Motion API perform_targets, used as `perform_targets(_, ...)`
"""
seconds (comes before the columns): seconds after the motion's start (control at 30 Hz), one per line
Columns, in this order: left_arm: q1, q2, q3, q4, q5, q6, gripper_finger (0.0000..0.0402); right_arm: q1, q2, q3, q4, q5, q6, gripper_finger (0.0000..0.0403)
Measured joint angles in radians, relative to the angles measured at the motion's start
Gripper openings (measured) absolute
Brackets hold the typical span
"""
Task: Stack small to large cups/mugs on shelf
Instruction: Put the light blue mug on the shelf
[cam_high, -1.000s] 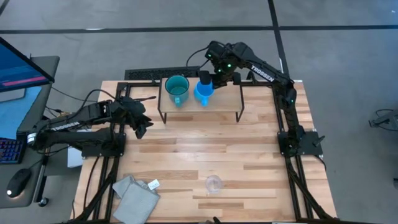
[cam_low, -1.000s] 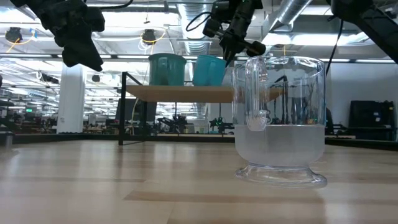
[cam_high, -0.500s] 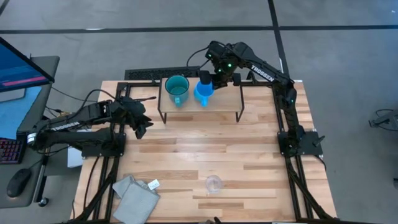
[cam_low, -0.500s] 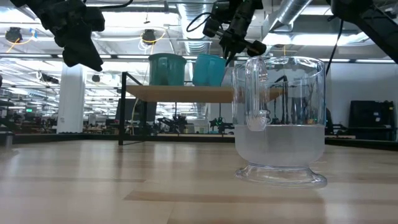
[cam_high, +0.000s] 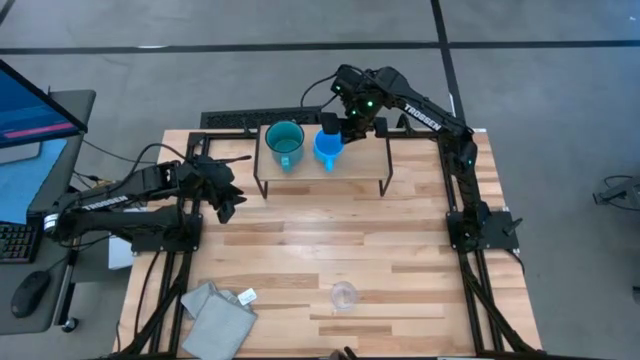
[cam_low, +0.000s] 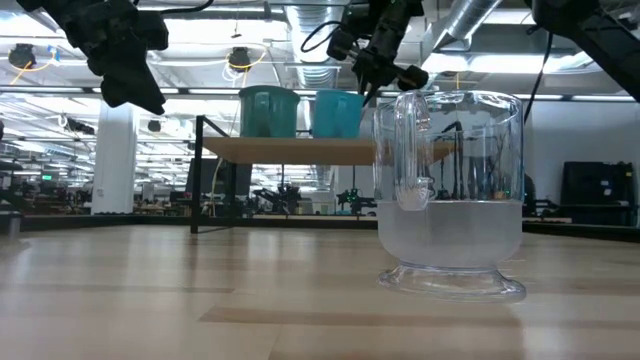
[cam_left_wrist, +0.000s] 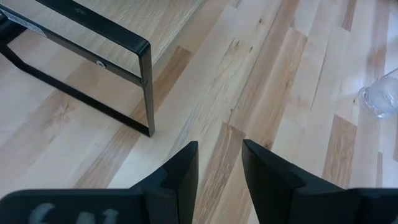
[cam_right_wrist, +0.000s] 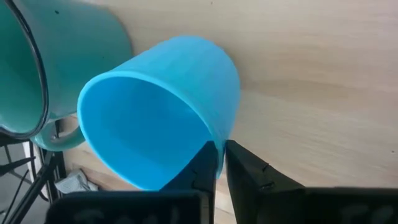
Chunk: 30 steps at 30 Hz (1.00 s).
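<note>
The teal mug (cam_high: 285, 143) and the bright blue mug (cam_high: 327, 149) stand side by side on the light-wood shelf (cam_high: 366, 160) at the table's far edge; both also show in the low view, the teal mug (cam_low: 267, 111) and the blue mug (cam_low: 335, 113). My right gripper (cam_high: 335, 128) is shut on the blue mug (cam_right_wrist: 168, 118). The clear cup (cam_high: 344, 295) stands on the table near its near edge, close up in the low view (cam_low: 450, 190). My left gripper (cam_high: 228, 206) hangs open and empty over the table, left of the shelf. My right gripper holds the blue mug by its rim (cam_right_wrist: 219, 142) on the mug's far side. One finger (cam_right_wrist: 204, 163) is inside the mug and the other (cam_right_wrist: 247, 167) is outside, with the wall pinched between them. The fingers slant down from above and the far side. In the low view the mug's base is level with the shelf top.
A grey folded cloth (cam_high: 220, 312) with a small white tag lies at the table's near left corner. The shelf's black metal leg (cam_left_wrist: 144, 81) stands in front of my left gripper. A monitor and keyboard sit off the table's left side.
</note>
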Motion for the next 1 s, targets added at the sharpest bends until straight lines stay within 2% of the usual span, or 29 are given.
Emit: perform_targets(1.0,0.0,0.0,0.0,-0.024,0.0,0.025,0.0114,0.001,0.0,0.0,0.005,-0.003,-0.028,0.0052)
